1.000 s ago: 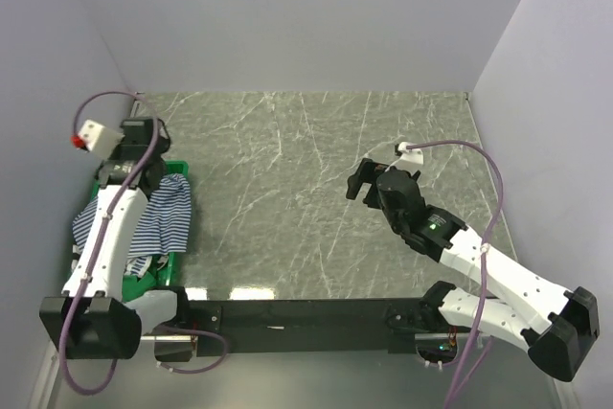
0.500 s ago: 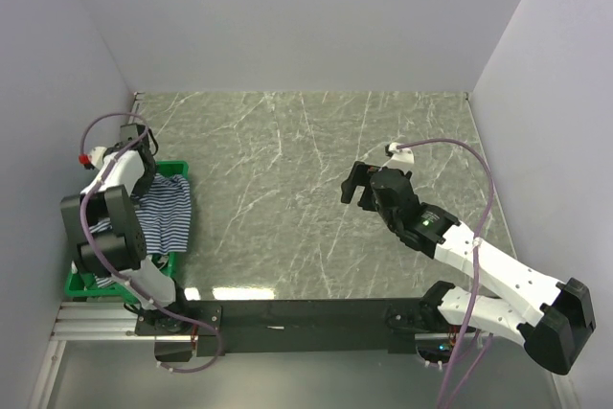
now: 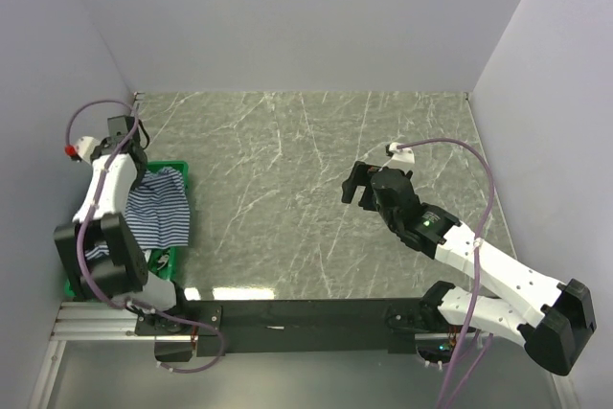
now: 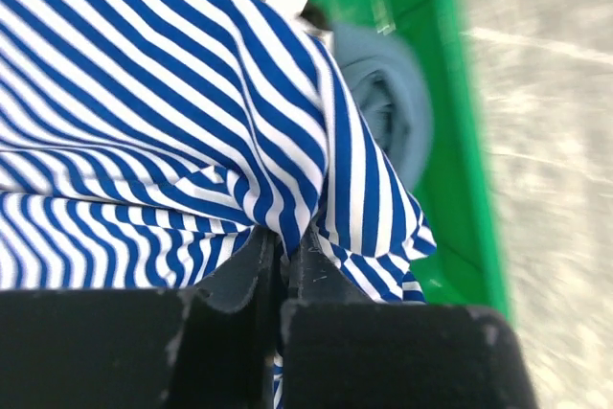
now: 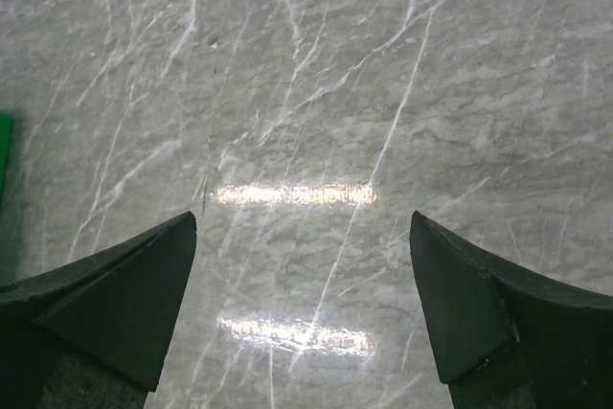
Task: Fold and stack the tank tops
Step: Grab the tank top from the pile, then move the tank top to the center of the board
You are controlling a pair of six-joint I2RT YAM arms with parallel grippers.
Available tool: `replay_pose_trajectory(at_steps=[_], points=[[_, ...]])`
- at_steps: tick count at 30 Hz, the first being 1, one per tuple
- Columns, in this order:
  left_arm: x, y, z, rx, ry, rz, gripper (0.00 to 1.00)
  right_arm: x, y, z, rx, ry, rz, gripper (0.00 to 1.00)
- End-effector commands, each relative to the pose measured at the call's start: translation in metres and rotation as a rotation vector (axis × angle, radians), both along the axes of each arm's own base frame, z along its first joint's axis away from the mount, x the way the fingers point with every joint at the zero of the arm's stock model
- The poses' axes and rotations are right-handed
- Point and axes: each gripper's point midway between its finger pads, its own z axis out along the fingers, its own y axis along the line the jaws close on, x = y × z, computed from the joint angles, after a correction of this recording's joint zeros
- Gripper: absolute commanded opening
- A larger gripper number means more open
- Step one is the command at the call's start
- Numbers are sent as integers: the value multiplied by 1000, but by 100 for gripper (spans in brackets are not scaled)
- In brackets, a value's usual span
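The thin navy-white striped tank top (image 4: 144, 93) lies bunched in the green bin (image 4: 450, 141) at the table's left edge, and a fold of it hangs over the bin's rim (image 3: 163, 213). My left gripper (image 4: 284, 251) is shut on a ridge of that striped cloth, with fabric pinched between the fingers. In the top view the left gripper (image 3: 132, 168) sits over the bin's far end. A dusty blue tank top (image 4: 388, 107) lies rolled beneath the striped one. My right gripper (image 5: 303, 219) hangs open over bare marble, at mid-right in the top view (image 3: 356, 184).
The bin (image 3: 180, 171) stands against the left wall. The marble table (image 3: 287, 141) is walled on three sides. The left arm's elbow (image 3: 96, 256) is folded over the bin's near end. A black rail (image 3: 306, 313) runs along the near edge.
My left arm has come down and reached into the bin's far end, and its gripper has gone from open to shut on the striped top. The right arm shifted only slightly.
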Motion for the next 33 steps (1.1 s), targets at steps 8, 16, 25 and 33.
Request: replay_pose_trajectory(at_steps=[8, 16, 25, 33], points=[[11, -31, 149, 105, -378, -239, 1, 9, 8, 38, 48, -86, 11, 97], [25, -151, 246, 108, -608, -497, 1, 12, 0, 78, 72, -168, -19, 97], [17, -306, 283, -47, -755, -814, 1, 3, -33, 110, 99, -266, -127, 96], [91, -375, 206, -192, -577, -1042, 51, 10, -16, 90, 81, -209, -83, 97]])
